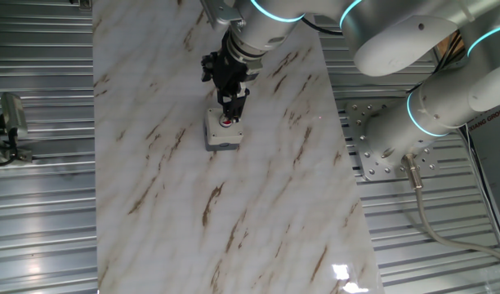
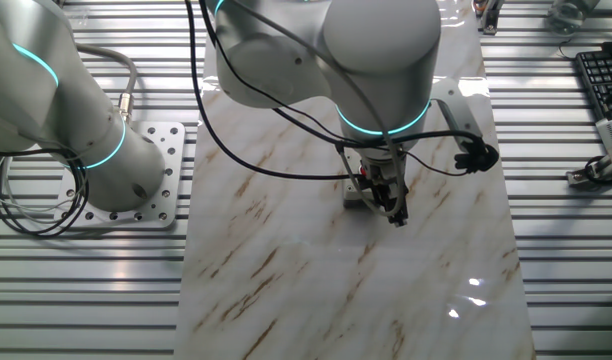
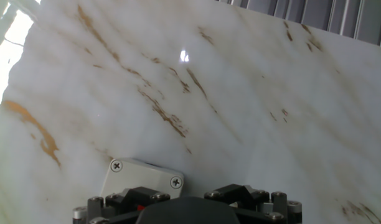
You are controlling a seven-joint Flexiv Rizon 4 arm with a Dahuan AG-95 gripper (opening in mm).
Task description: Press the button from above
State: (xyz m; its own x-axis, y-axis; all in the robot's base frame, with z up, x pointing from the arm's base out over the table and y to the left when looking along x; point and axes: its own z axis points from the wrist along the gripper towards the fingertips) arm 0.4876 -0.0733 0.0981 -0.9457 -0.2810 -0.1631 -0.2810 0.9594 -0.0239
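Note:
The button [image 1: 226, 122] is a small red dot on top of a light-grey square box [image 1: 220, 135], which sits on the marble tabletop. My gripper [image 1: 233, 113] points down directly over it, and its tip meets the red dot in this view. I cannot tell whether they touch. In the other fixed view the gripper [image 2: 396, 212] covers most of the box [image 2: 354, 196]. The hand view shows the box's screwed corner [image 3: 142, 175] and a sliver of red button [image 3: 141, 207] under the black hand. The hand view shows a gap between the fingers.
The marble slab [image 1: 258, 204] lies on a ribbed metal table. The arm's base plate [image 1: 381, 147] stands to one side. A keyboard [image 2: 601, 85] and clamps lie beyond the slab's edge in the other fixed view.

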